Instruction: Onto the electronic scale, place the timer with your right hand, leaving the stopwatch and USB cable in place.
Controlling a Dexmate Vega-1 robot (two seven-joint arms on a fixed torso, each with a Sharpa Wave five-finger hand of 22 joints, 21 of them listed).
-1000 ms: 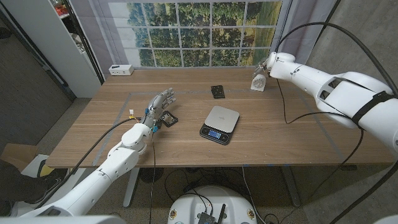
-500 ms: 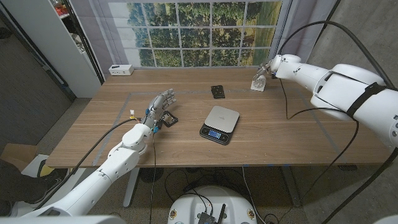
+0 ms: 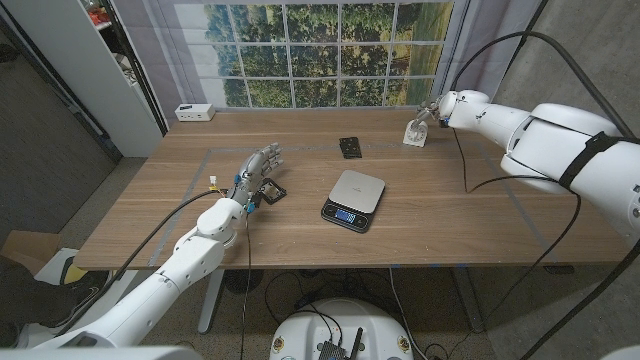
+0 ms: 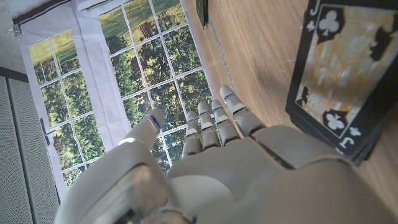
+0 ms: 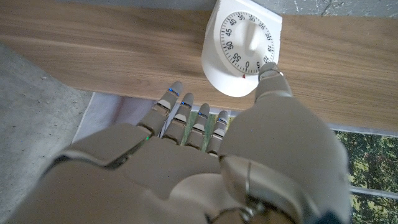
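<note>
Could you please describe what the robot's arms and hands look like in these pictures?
Both arms have glossy white rounded shells; the right arm wears a black band and trails black cables. The left robot hand and right robot hand are matte grey, with small blue marks on the fingers.

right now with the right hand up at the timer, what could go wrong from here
1. The timer stands upright near the table's far edge; the right hand is open beside it with no grip shown yet, so a push could tip it or send it off the back.
2. The carry to the electronic scale runs near the small black object, which could be knocked.
3. The scale's plate is small; an off-centre placement might topple the timer.
</note>
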